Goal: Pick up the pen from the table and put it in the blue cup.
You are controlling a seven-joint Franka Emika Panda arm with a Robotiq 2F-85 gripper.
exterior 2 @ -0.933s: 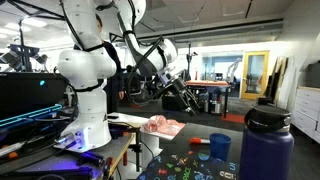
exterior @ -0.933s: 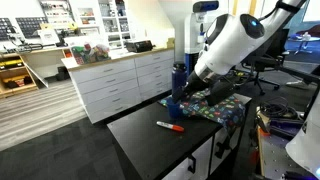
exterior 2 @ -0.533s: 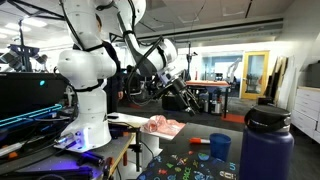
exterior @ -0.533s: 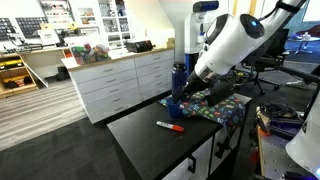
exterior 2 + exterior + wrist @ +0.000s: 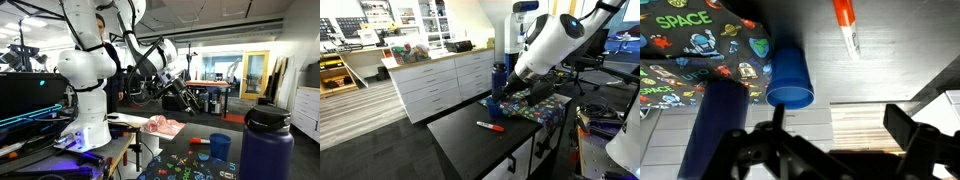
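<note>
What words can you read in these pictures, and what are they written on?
"SPACE": in colourful letters on the dark cartoon-print cloth, near the top of the wrist view.
"SPACE": again lower down on the same cloth, partly cut off by the picture's edge.
Slim red and white pen: tiny dark print on its white part, too small to read.
Small plain blue cup: no words.
Both exterior views: nothing readable.

Dark blue bottle (image 5: 498,76) upright at edge of space-print cloth (image 5: 542,108), seen in both exterior views. White drawer unit (image 5: 445,82) with light top behind, small clutter on top. Wood-plank floor (image 5: 360,122) beside it. Shelves (image 5: 378,14) along back wall. Crumpled pink cloth (image 5: 163,125) on side stand. Yellow door frame (image 5: 258,74) in far background.
</note>
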